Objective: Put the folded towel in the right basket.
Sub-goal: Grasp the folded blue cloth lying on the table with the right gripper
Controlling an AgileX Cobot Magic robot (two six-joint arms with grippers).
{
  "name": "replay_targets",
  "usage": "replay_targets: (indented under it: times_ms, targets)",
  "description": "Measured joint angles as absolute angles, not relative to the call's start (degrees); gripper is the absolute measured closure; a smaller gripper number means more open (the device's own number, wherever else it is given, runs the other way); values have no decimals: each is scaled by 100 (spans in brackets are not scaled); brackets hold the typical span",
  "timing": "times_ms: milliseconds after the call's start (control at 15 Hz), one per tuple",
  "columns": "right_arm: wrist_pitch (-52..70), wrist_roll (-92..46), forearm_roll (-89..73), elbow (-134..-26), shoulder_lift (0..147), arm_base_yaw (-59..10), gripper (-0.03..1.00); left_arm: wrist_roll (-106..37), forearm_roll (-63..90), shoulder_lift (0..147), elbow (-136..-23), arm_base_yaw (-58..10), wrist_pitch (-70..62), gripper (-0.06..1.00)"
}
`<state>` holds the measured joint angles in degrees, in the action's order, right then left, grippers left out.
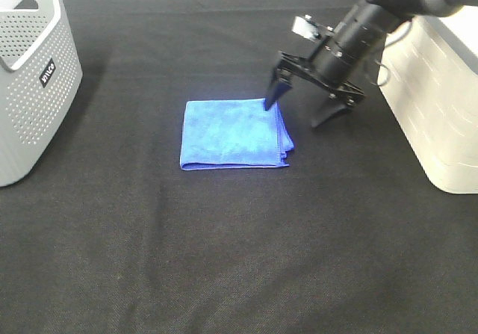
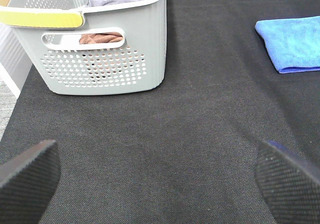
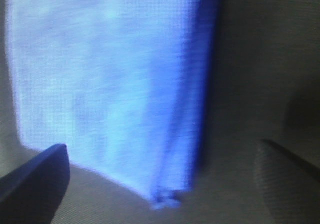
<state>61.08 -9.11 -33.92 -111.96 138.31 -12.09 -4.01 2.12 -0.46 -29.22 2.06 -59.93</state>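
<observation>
Step in hand: the approach to the grasp is judged to be under way; nothing has been gripped yet.
Next move: a lower, squarer placement over the towel's edge is called for, then a closing that catches all folded layers, not just the top one.
Table (image 1: pixel 224 274): the nearest stretch of black cloth is bare.
Folded towel (image 1: pixel 233 134): it lies flat near the table's middle as a blue square, with its layered edges facing the right side.
Right gripper (image 1: pixel 293 112): it is tilted down over the towel's far right corner with its jaws spread wide, holding nothing.
Fingers (image 1: pixel 270 99): one tip is seen at, or just above, the towel's far right corner — contact cannot be confirmed. The other is off the cloth, over bare table beside the right edge, so that edge runs between the two.
Right basket (image 1: pixel 441 102): the white basket stands beyond the gripper at the right margin, well apart from the towel.
Left gripper (image 2: pixel 160 184): its jaws are wide apart over bare table, and it is empty.
Left basket (image 1: pixel 33 87): the grey perforated basket stands at the far left, and cloths are seen inside it in the left wrist view.
</observation>
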Motion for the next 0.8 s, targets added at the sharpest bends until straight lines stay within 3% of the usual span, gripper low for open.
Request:
replay_targets:
  times_ms: [800]
  targets:
    - [6165, -1020, -3879, -11333, 14358, -1226, 2, -401, 212, -46, -2922, 206, -5993, -5]
